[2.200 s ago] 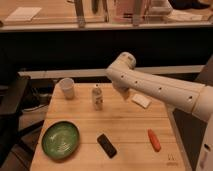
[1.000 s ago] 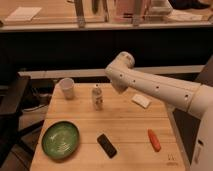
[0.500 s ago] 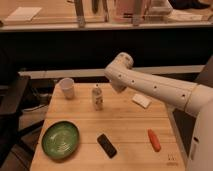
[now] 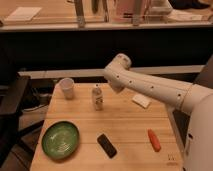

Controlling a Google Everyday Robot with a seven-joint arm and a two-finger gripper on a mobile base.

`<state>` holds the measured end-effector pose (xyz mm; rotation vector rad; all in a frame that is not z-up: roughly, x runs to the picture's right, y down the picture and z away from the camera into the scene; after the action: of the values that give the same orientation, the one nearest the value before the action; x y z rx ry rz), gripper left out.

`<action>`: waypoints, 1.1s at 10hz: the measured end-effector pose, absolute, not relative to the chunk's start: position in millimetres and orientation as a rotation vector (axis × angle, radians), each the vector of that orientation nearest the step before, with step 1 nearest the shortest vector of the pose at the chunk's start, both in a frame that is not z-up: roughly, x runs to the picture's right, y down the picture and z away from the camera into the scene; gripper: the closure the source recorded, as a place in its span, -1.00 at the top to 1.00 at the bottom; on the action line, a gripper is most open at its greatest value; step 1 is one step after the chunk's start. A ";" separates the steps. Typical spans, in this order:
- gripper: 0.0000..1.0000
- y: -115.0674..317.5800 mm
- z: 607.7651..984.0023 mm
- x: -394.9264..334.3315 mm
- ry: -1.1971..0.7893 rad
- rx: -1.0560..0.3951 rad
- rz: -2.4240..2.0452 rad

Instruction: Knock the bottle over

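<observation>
Green plate [image 4: 60, 140] front-left, white cup [image 4: 66, 87] behind it. Bottle [image 4: 97, 98] upright mid-counter, black slab [image 4: 107, 145] in front. Tool [image 4: 115, 88], fingers together, just right of bottle. White pad [image 4: 142, 101], orange piece [image 4: 154, 140] further right. Wooden counter [image 4: 125, 125], dark wall behind

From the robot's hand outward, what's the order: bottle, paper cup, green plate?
The gripper hangs shut over the middle of the table.
1. Bottle, just beside it.
2. Paper cup, at the far corner.
3. Green plate, at the near corner.
</observation>
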<state>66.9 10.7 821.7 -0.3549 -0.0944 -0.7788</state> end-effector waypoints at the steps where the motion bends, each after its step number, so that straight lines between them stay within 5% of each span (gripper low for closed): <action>1: -0.99 10.1 823.6 66.3 -0.096 -0.352 -0.783; 11: -0.99 7.9 840.5 38.0 -0.134 -0.329 -0.842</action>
<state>38.0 7.9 840.5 -0.3293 -0.1341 -0.8418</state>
